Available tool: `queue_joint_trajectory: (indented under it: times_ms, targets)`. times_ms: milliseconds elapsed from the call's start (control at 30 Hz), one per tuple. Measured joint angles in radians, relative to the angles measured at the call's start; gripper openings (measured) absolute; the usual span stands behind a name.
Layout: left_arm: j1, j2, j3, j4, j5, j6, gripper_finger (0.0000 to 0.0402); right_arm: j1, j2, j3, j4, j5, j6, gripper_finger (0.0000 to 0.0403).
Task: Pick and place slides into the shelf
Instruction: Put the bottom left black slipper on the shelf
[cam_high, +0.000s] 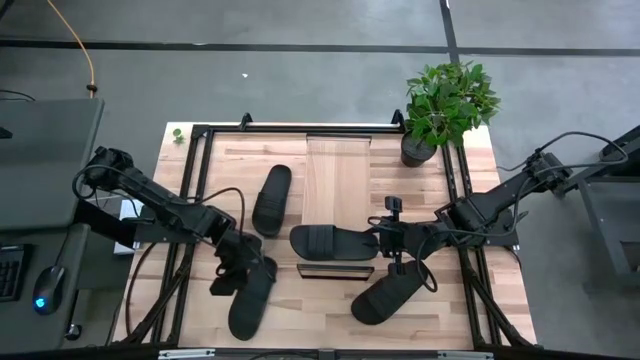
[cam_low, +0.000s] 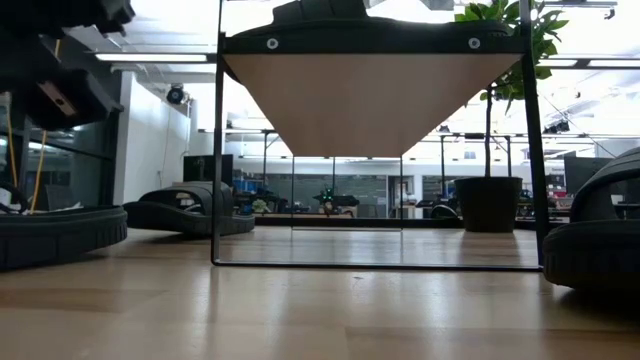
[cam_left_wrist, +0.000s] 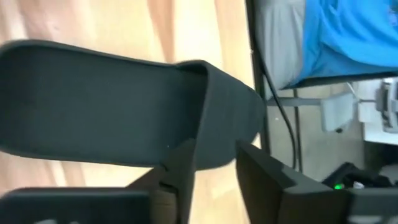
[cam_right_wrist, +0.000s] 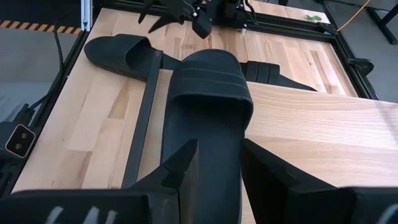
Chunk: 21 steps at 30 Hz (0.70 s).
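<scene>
Four black slides show. One slide (cam_high: 330, 242) (cam_right_wrist: 208, 93) lies across the shelf (cam_high: 338, 175) by its dark front edge (cam_right_wrist: 146, 106), sole down. My right gripper (cam_high: 383, 240) (cam_right_wrist: 217, 146) hangs over that slide's heel end, fingers apart, pointing along it. A second slide (cam_high: 252, 298) (cam_left_wrist: 93, 99) lies sole down on the table at the near left. My left gripper (cam_high: 243, 268) (cam_left_wrist: 214, 152) is open at its strap end. A third slide (cam_high: 272, 200) lies left of the shelf, and a fourth slide (cam_high: 390, 297) at the near right. My left gripper slants down at the near-left slide's strap end (cam_left_wrist: 230, 118), its fingertips (cam_left_wrist: 186, 155) a little apart in front of the slide's edge. Whether they touch it I cannot tell. The slide lies flat on the table.
A potted plant (cam_high: 445, 105) stands at the far right corner. A black metal frame (cam_high: 195, 200) runs around the tabletop. In the low view the shelf's board (cam_low: 370, 100) is level, seen from below. Bare wood lies between the near slides.
</scene>
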Motion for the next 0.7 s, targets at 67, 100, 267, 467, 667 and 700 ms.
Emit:
queue_joint_trajectory:
  times_ms: [67,100,267,467,667,700]
  targets:
    - [0.0,0.0,0.0,0.0,-0.022,0.003,0.0133,0.0,0.0,0.0,0.0,0.0,0.0,0.0108]
    - [0.0,0.003,0.0,0.0,-0.031,0.006,0.0143,0.0,0.0,0.0,0.0,0.0,0.0,0.0108]
    - [-0.001,0.045,0.0,0.005,-0.035,0.008,0.0175,0.0,0.0,0.0,0.002,0.0,0.0,0.0108]
    - [-0.001,0.106,0.0,0.006,-0.023,0.014,0.0174,0.0,0.0,0.0,0.004,0.0,0.0,0.0108]
    - [-0.034,0.145,0.0,0.077,0.002,0.01,0.0163,0.0,0.0,0.0,0.003,-0.001,0.0,0.0108]
    - [-0.043,0.15,0.0,0.083,0.003,0.009,0.0162,0.0,0.0,0.0,0.003,-0.001,0.0,0.0108]
